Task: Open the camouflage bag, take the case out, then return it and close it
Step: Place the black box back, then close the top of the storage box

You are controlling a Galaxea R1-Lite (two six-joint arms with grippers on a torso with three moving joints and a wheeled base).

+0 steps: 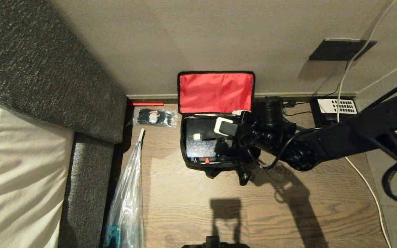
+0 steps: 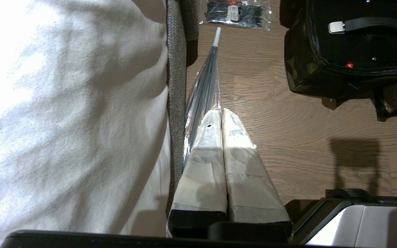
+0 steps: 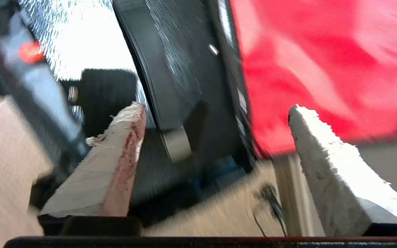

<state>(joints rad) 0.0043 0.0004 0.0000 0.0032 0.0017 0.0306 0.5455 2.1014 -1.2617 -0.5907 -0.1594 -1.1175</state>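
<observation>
Bag (image 1: 198, 156): on floor, red lid propped on wall for access. Case (image 1: 205, 137) inside. Our right claw (image 3: 215, 137) released at bag's 3 o'clock; left claw (image 2: 223, 137) clenched, parked.

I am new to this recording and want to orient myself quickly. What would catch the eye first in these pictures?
First is the camouflage bag on the wooden floor by the wall, its red-lined lid standing open against the wall. Inside it lies the case, and the right gripper hovers at the bag's right end with its fingers open. The left gripper is shut, idle beside the sofa.
</observation>
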